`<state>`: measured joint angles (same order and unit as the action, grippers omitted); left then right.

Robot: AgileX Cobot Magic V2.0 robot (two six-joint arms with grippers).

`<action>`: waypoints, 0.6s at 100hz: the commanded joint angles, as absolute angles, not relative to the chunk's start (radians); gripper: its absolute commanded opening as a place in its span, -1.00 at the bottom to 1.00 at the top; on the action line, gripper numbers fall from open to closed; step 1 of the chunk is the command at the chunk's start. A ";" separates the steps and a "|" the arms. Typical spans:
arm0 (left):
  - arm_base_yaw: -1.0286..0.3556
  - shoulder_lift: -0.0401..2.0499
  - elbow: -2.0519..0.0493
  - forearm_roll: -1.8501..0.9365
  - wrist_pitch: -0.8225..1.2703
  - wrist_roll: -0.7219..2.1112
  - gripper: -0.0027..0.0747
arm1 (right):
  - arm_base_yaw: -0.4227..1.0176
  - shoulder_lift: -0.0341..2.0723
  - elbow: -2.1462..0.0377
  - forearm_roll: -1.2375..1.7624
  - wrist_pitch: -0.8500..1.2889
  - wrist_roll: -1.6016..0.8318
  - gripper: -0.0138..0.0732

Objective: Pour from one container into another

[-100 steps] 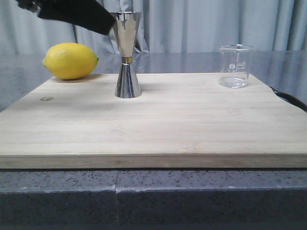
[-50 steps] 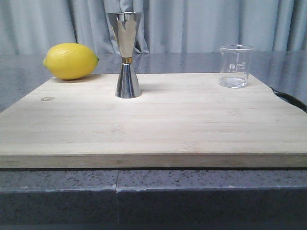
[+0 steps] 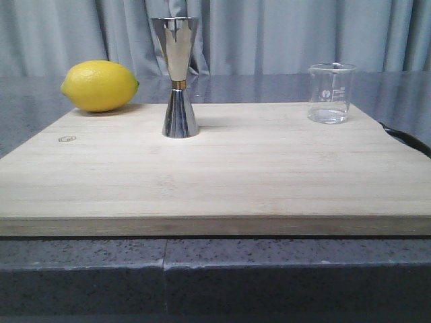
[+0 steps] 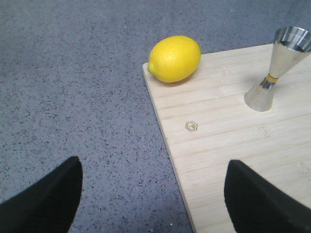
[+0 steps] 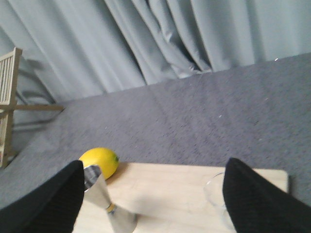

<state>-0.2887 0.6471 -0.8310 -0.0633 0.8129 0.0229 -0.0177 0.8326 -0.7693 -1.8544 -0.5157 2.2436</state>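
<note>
The glass beaker (image 3: 330, 93) stands upright at the back right of the wooden board (image 3: 215, 175), with a little clear liquid at its bottom. The steel jigger (image 3: 178, 77), gold band at its waist, stands upright at the back left centre. Neither gripper shows in the front view. My left gripper (image 4: 153, 204) is open and empty, hovering over the board's left edge (image 4: 167, 145), with the jigger (image 4: 274, 73) well off to one side. My right gripper (image 5: 153, 201) is open and empty above the board; the jigger (image 5: 104, 199) and the beaker (image 5: 214, 194) show just inside its fingers.
A yellow lemon (image 3: 100, 85) lies at the board's back left corner, left of the jigger. A dark curved cable (image 3: 407, 140) runs past the board's right edge. Grey curtains (image 3: 283, 33) hang behind the grey counter (image 3: 40, 101). A wooden frame (image 5: 7, 97) stands far off.
A dark arm that crossed the top left of the front view, just above the lemon and jigger, has gone out of that view. Jigger, beaker and lemon have not moved.
</note>
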 commanded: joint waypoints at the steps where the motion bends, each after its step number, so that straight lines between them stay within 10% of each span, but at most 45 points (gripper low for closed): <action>1: -0.294 0.630 -0.824 -0.064 0.700 0.007 0.48 | -0.023 0.788 -0.786 -1.877 -0.370 2.245 0.54; 35: -0.294 0.632 -0.817 -0.064 0.615 0.000 0.38 | -0.023 0.755 -0.783 -1.877 -0.171 2.243 0.50; 60: -0.294 0.632 -0.817 -0.064 0.580 0.000 -0.39 | -0.023 0.755 -0.783 -1.877 -0.170 2.241 -0.30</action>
